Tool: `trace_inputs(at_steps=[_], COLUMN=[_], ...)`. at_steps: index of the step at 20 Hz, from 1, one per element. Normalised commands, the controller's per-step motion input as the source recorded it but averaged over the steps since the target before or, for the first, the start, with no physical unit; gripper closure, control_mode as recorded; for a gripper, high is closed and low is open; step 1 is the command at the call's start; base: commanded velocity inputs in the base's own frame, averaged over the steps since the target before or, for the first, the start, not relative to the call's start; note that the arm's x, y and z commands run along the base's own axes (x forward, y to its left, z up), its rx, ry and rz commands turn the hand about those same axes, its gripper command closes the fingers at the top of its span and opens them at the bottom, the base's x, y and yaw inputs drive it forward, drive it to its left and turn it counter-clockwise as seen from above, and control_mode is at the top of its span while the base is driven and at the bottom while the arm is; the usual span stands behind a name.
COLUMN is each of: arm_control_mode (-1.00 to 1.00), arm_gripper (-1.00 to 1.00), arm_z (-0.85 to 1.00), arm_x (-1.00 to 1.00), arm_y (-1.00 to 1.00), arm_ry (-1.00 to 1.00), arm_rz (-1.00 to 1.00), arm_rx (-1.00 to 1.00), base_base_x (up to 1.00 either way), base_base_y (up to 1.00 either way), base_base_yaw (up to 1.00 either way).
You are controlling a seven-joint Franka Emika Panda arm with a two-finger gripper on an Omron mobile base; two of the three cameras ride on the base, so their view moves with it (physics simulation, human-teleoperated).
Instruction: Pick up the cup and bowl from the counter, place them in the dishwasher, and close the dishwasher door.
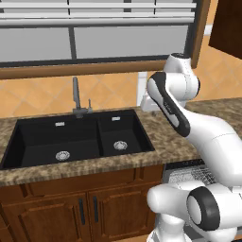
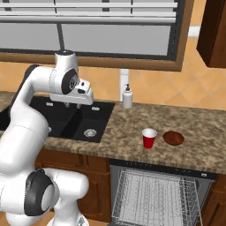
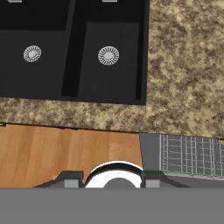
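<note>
The gripper [image 2: 70,105] hangs above the black sink [image 2: 84,121], holding nothing; whether its fingers are spread or pressed together I cannot tell. To its right on the counter [image 2: 128,132] stand a white soap bottle [image 2: 127,96], the red cup [image 2: 149,138] and, just beside it, the bowl [image 2: 173,138]. Below them the dishwasher [image 2: 154,194] shows its wire rack [image 3: 192,155]. No writing can be read.
</note>
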Motion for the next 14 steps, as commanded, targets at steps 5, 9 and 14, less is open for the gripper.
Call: trace_inputs(at_steps=[5, 9, 14], arm_control_mode=[-1.0, -1.0, -1.0], arm_gripper=[-1.0, -1.0, -1.0], arm_z=[0.0, -0.01, -0.19], arm_x=[-0.25, -0.57, -0.62], arm_y=[0.0, 0.0, -0.05], arm_ry=[0.0, 0.0, 0.02], arm_rz=[0.0, 0.0, 0.0], arm_rx=[0.0, 0.0, 0.0], base_base_x=[0.0, 0.0, 0.0], base_base_y=[0.0, 0.0, 0.0], base_base_yaw=[0.0, 0.0, 0.0])
